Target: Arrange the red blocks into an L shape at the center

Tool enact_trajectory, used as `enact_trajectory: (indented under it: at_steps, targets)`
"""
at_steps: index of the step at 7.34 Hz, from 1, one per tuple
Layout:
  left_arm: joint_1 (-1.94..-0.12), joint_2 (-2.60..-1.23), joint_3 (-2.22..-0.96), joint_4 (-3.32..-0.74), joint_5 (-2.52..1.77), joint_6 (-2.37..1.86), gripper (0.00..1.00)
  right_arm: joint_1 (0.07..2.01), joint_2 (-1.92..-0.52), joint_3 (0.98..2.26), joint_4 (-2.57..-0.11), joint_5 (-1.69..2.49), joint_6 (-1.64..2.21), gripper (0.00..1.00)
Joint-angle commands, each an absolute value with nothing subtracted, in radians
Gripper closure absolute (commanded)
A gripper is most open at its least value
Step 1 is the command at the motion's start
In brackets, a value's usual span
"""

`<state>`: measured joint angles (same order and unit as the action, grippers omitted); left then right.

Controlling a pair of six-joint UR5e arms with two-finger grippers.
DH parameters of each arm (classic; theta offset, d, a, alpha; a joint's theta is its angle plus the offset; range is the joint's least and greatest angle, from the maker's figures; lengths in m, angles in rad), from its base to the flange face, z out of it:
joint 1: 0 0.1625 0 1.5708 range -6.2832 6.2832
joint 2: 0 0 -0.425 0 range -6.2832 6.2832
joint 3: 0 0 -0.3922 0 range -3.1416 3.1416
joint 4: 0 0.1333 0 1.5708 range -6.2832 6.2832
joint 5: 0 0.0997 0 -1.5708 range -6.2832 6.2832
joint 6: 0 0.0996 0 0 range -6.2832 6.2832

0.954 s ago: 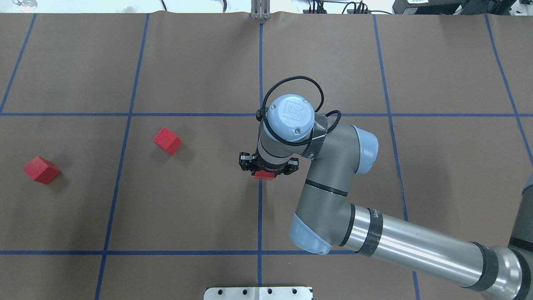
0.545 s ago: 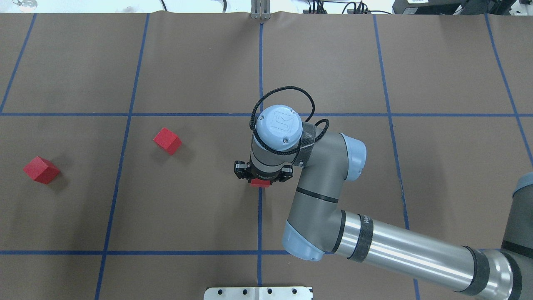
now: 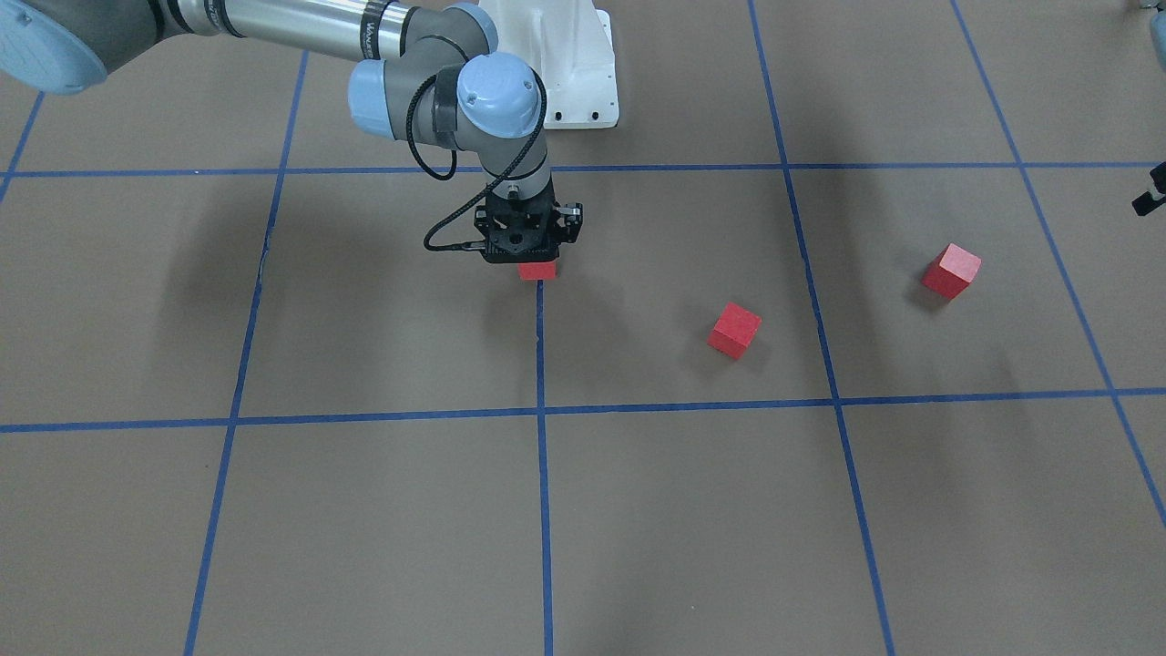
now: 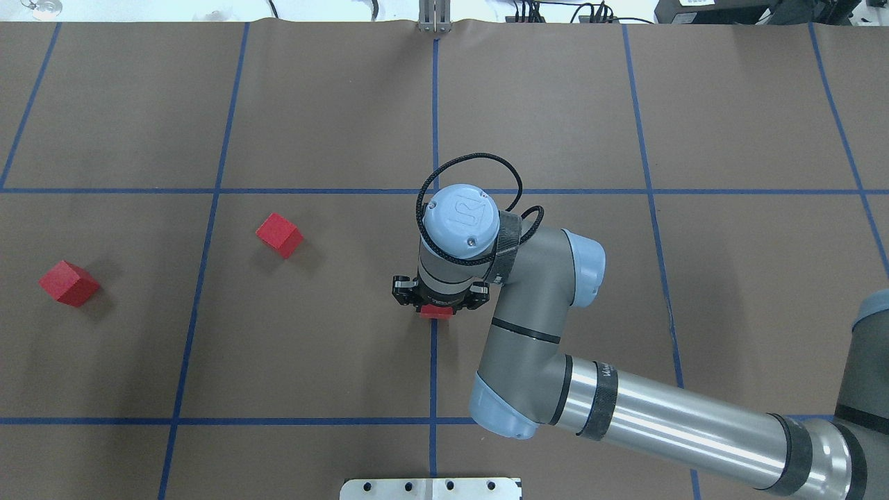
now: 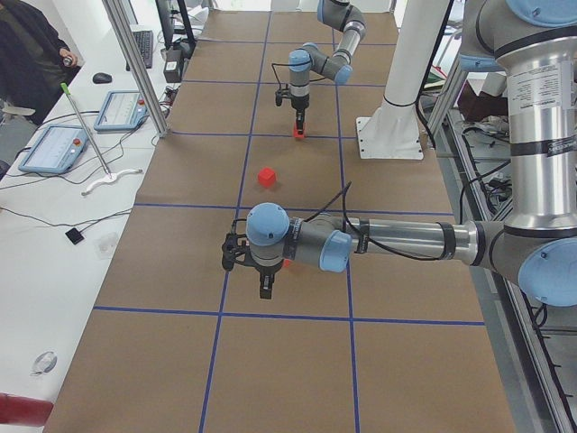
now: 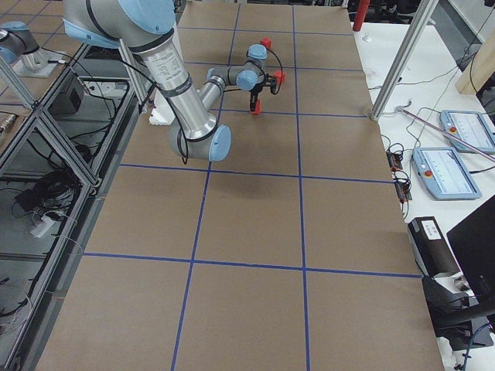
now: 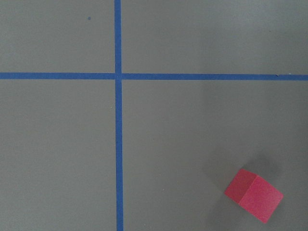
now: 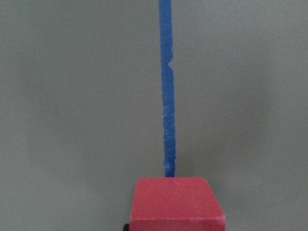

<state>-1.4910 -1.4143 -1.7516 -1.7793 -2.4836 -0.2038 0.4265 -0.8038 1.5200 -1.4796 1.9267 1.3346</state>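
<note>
My right gripper [image 4: 436, 307] is shut on a red block [image 4: 436, 312] and holds it over the middle blue grid line, low by the table. It also shows in the front view [image 3: 537, 271] and at the bottom of the right wrist view [image 8: 175, 202]. A second red block [image 4: 279, 235] lies left of it. A third red block [image 4: 69, 283] lies far left and shows in the left wrist view [image 7: 253, 195]. My left gripper [image 5: 262, 287] hangs above the table near that far block; I cannot tell whether it is open or shut.
Brown paper with blue tape grid lines [image 4: 434, 104] covers the table. The robot's white base plate [image 4: 430, 488] is at the near edge. Operator tablets [image 5: 56, 147] and a person [image 5: 32, 54] are beyond the table's far side.
My right arm has moved a little left and toward the robot's side, and seems lower, with the red block still in its gripper. The two loose blocks have not moved.
</note>
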Motion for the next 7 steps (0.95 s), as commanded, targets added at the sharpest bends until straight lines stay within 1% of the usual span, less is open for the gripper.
enact_trajectory:
  at_steps: [1,2,7]
  targets:
    - [-1.491,-1.414,-1.752,-1.779,-2.485,-0.204,0.0,0.422,-0.804,1.514,-1.479,1.927,1.33,0.85]
    - [-1.491,-1.414,-1.753,-1.779,-2.485,-0.204,0.0,0.422,-0.804,1.513,-1.479,1.927,1.33,0.8]
    - [-1.491,-1.416,-1.753,-1.779,-2.485,-0.204,0.0,0.419,-0.798,1.503,-1.479,1.917,1.33,0.77]
